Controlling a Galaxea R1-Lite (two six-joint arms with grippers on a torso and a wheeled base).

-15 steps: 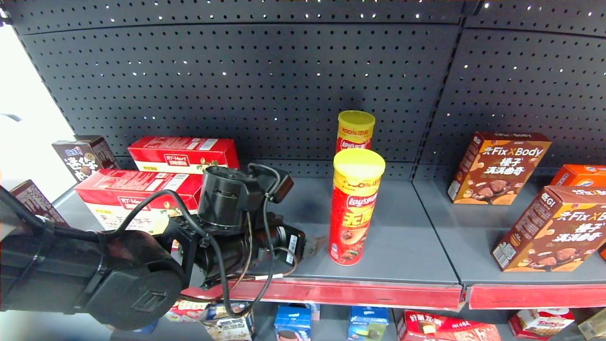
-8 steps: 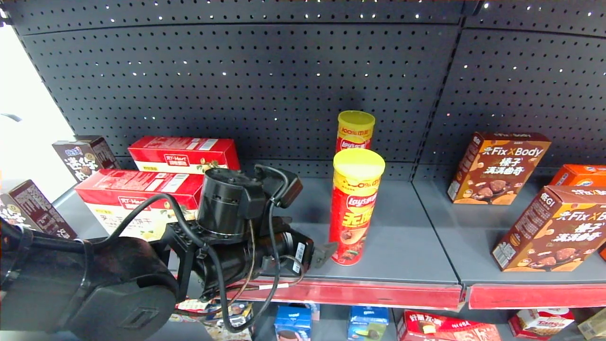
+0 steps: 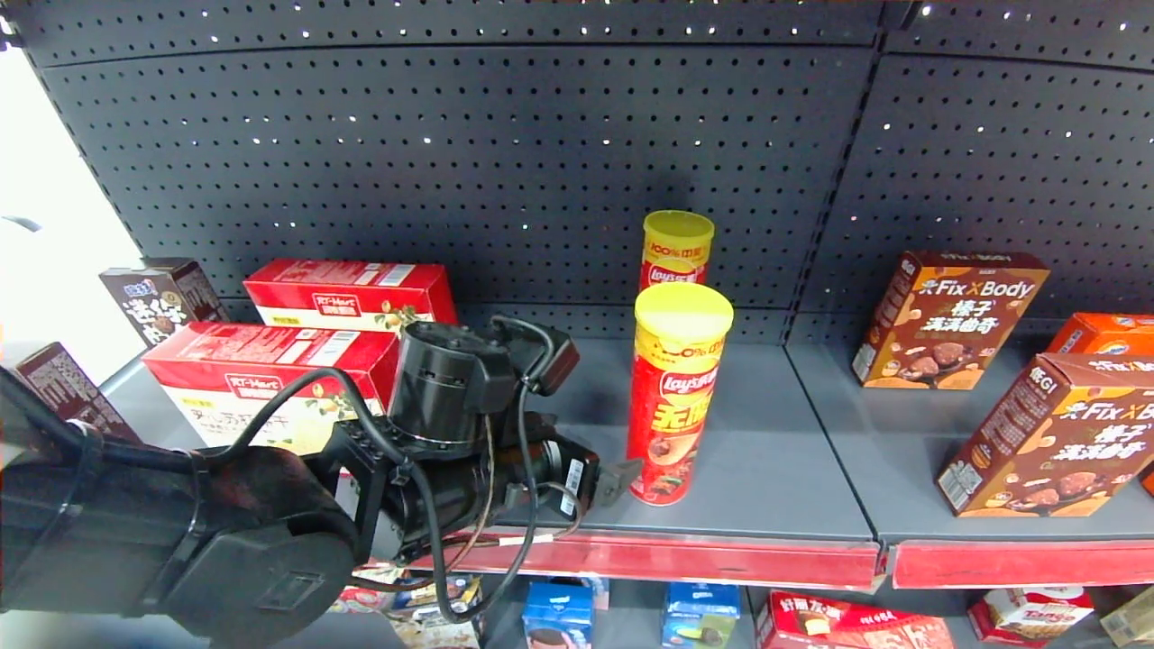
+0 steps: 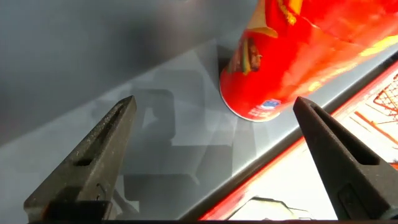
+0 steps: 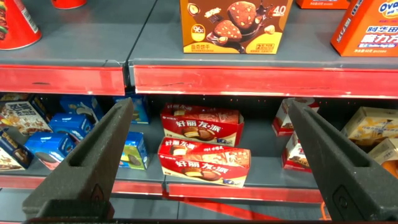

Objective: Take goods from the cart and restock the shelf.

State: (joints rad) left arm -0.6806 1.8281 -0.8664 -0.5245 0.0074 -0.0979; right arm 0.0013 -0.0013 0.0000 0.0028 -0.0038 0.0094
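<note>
Two left fingers (image 4: pixel 93 162) spread beside the can (image 3: pixel 676 397).

Head view: light comes from overhead and in front, fairly even. The white patch (image 3: pixel 36 171) at the left edge is blown out. The pegboard back panel (image 3: pixel 505 153) is dark, with pinpoints of light in its upper holes. The rear chip can (image 3: pixel 677 245) casts no clear shadow up the panel. Panel seams bow toward the frame edges.

Left wrist view: the grey shelf deck (image 4: pixel 74 56) has a sheen and carries a faint reflection of the left gripper (image 4: pixel 212 102).

Right wrist view: the lower shelf (image 5: pixel 261 134) is dimmer beneath the red price rail (image 5: pixel 261 81).
</note>
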